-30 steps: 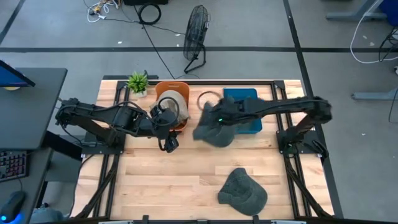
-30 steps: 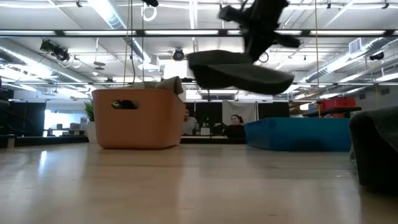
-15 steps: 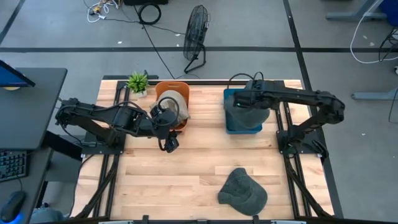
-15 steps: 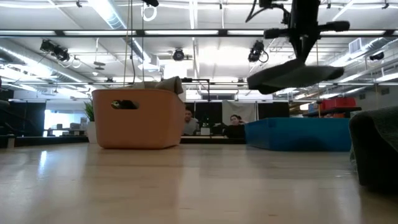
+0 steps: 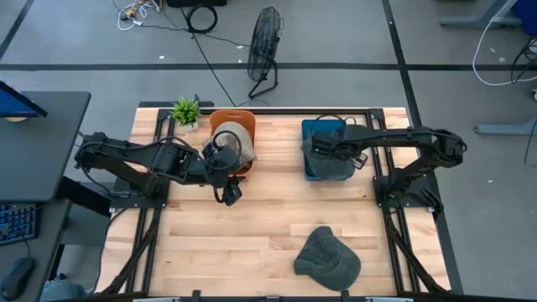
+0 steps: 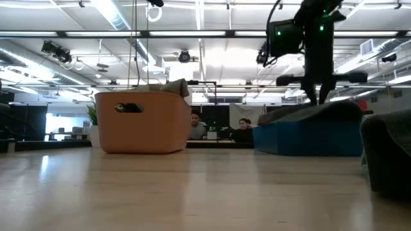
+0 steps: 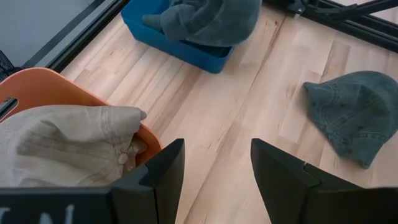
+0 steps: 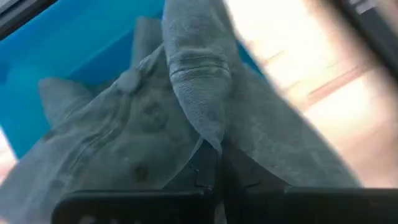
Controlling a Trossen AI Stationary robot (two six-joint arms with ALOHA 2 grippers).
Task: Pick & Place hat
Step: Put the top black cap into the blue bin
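From above, the right gripper [image 5: 323, 151] was over the blue bin [image 5: 312, 128], holding a grey hat [image 5: 331, 161] that lay in the bin. A second hat [image 5: 327, 257] sat on the table [image 5: 218, 243] near the front edge. The left gripper [image 5: 230, 193] waited beside the orange bin [image 5: 220, 120], which held a tan hat [image 5: 233, 136].

At table height, the grey hat [image 6: 314, 112] rested on the blue bin's [image 6: 308, 138] rim.

The left wrist view showed spread jaws, holding nothing.

In the right wrist view, the jaws were pinching a fold of the grey hat [image 8: 193, 93].
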